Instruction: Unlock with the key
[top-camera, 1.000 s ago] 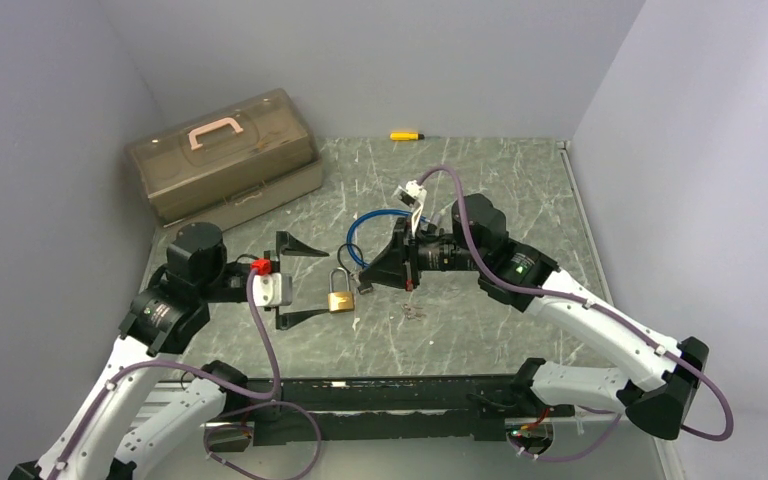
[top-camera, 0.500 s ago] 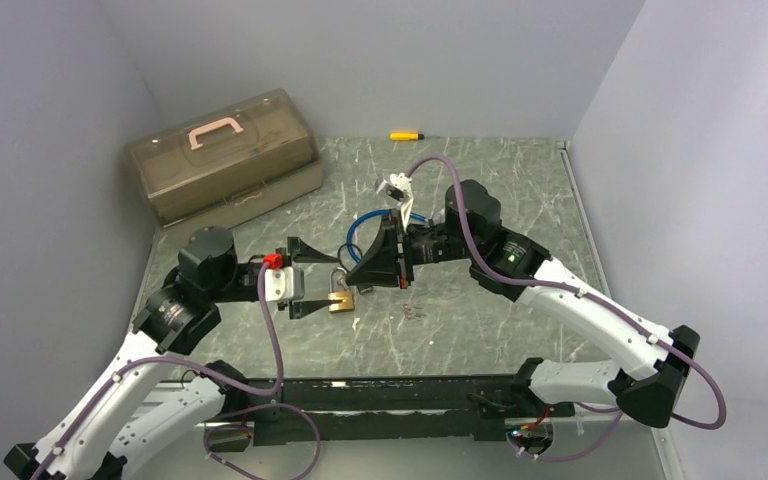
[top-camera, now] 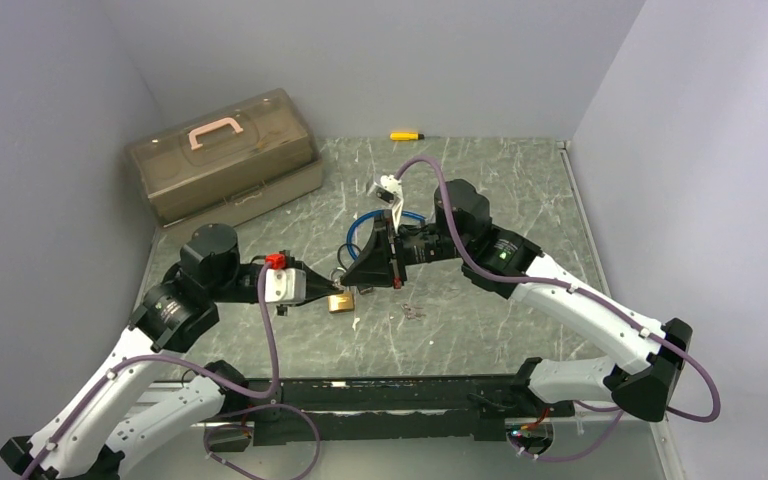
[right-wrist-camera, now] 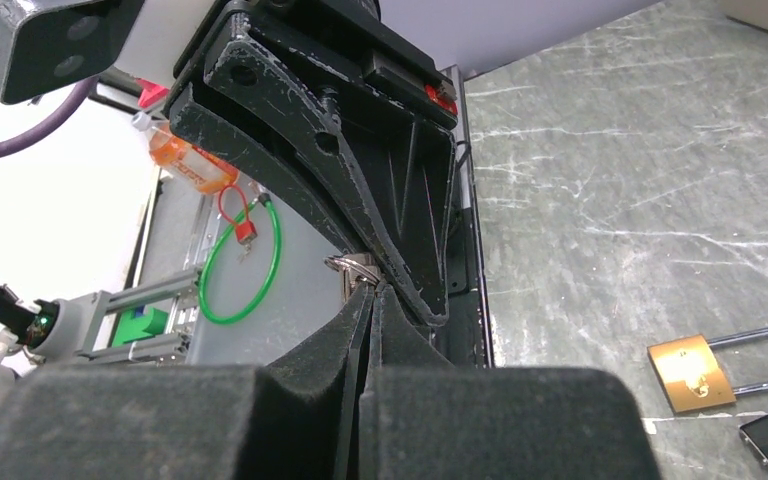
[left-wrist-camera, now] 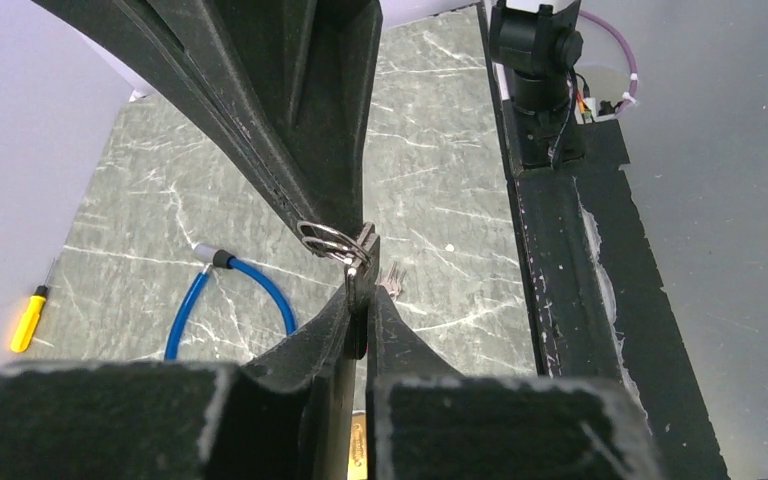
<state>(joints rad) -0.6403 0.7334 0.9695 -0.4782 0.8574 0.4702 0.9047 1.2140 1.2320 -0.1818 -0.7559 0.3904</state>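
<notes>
The padlock (top-camera: 340, 302) lies flat on the table (top-camera: 490, 190), with nothing holding it; just above the padlock the key (left-wrist-camera: 359, 262) is pinched in the closed right gripper (right-wrist-camera: 370, 292); the left gripper (left-wrist-camera: 363, 305), narrowed tight, meets the key there, though I cannot tell whether it grips; a blue cable (top-camera: 362, 222) lies behind the padlock.

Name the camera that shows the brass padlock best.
Right wrist view: the padlock lies unobstructed on the table, brass body and shackle visible. The top view shows it small, at the left jaws' tips. The left wrist view shows at most a brass sliver at its bottom edge.
</notes>
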